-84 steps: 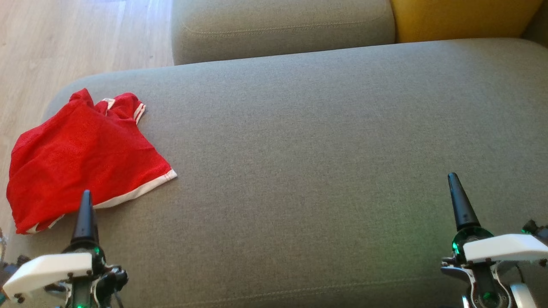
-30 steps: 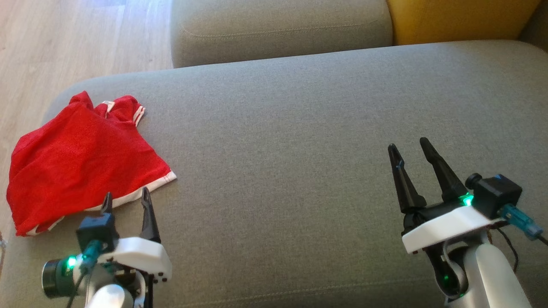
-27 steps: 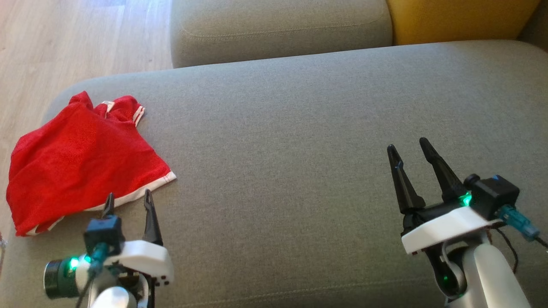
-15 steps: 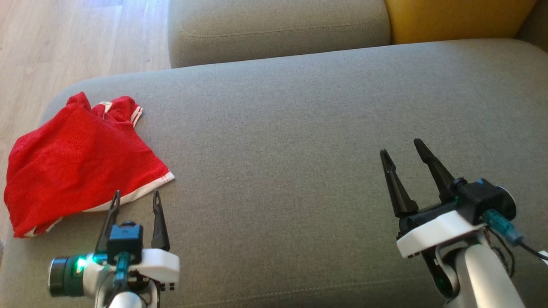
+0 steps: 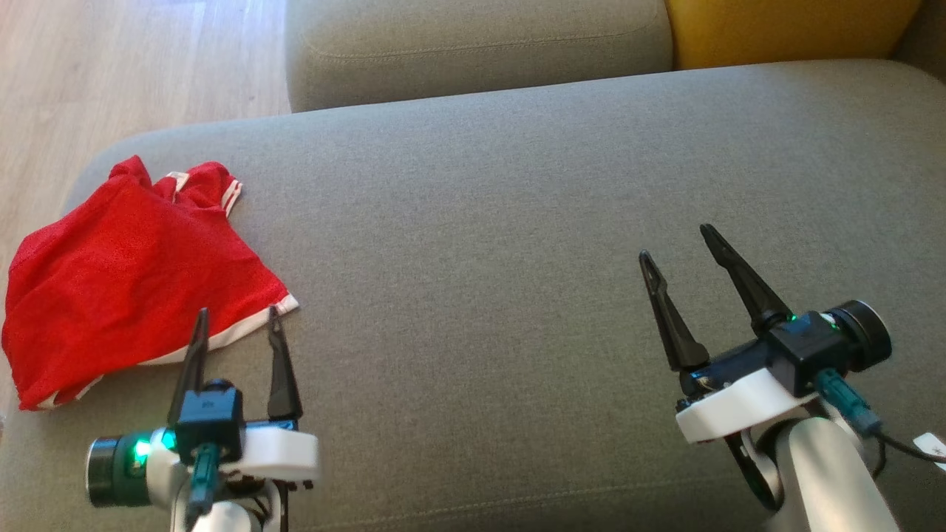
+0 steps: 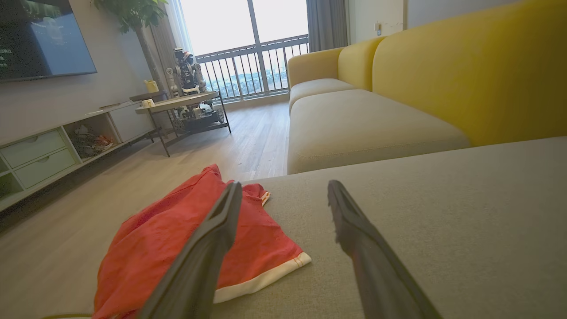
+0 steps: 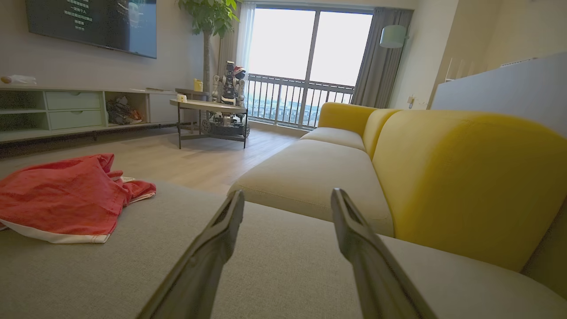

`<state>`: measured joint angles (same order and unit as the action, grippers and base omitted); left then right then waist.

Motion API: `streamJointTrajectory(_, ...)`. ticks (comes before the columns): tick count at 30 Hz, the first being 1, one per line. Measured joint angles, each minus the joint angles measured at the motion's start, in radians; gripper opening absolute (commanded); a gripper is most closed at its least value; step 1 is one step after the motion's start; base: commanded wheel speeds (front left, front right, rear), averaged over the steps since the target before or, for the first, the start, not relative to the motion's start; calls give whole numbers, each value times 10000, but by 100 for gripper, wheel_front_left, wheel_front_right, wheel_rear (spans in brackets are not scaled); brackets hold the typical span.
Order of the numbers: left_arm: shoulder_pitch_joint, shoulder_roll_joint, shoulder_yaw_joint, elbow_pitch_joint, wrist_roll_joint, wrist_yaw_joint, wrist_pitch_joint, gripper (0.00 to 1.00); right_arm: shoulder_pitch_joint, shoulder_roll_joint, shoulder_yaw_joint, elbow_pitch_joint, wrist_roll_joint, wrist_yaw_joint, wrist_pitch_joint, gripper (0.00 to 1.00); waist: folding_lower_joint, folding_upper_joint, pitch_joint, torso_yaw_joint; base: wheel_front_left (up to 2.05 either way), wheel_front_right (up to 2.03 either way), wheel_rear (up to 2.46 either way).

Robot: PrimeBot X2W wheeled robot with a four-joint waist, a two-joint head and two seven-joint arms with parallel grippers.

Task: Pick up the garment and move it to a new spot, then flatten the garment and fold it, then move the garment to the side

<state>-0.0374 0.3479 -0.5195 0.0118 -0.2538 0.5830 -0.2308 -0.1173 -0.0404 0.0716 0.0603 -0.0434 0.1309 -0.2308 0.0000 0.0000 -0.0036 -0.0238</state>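
Observation:
A red garment (image 5: 126,273) with white trim lies crumpled at the left end of a grey sofa seat (image 5: 488,222). It also shows in the left wrist view as the garment (image 6: 168,248) and in the right wrist view as the garment (image 7: 66,199). My left gripper (image 5: 236,314) hovers open just in front of the garment's near white hem, its fingertips over that hem's corner, nothing held. My right gripper (image 5: 676,240) stands open and empty over the seat's right part, far from the cloth.
A second grey cushion (image 5: 473,44) and a yellow backrest (image 5: 783,29) lie beyond the seat. Wooden floor (image 5: 111,66) runs along the left edge. A low table (image 7: 208,110) and a shelf unit (image 7: 66,110) stand across the room.
Both arms have risen and turned so their fingers point forward. The left gripper has crept forward to the garment's hem, and the right has edged left. The garment has not moved.

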Motion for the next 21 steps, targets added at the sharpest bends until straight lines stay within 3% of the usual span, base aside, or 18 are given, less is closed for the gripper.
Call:
streamJointTrajectory(7,374,-380,554,-257,410,-765,-190,100,11,-2,33,297,-58,0,-215,100,0,0,-3,48,0,0,0)
streamJointTrajectory(9,582,-765,1068,-242,245,-1308,-190,100,16,-8,-19,738,307,0,-217,100,0,0,-25,78,0,0,0)
streamJointTrajectory(15,777,-1166,1908,115,238,-2382,-190,100,15,-12,-81,1225,805,0,-217,100,0,0,-78,126,0,0,0)
streamJointTrajectory(21,777,-1586,2431,322,531,-2966,-190,100,7,-13,-113,1269,811,0,-217,100,0,0,-84,107,0,0,0)
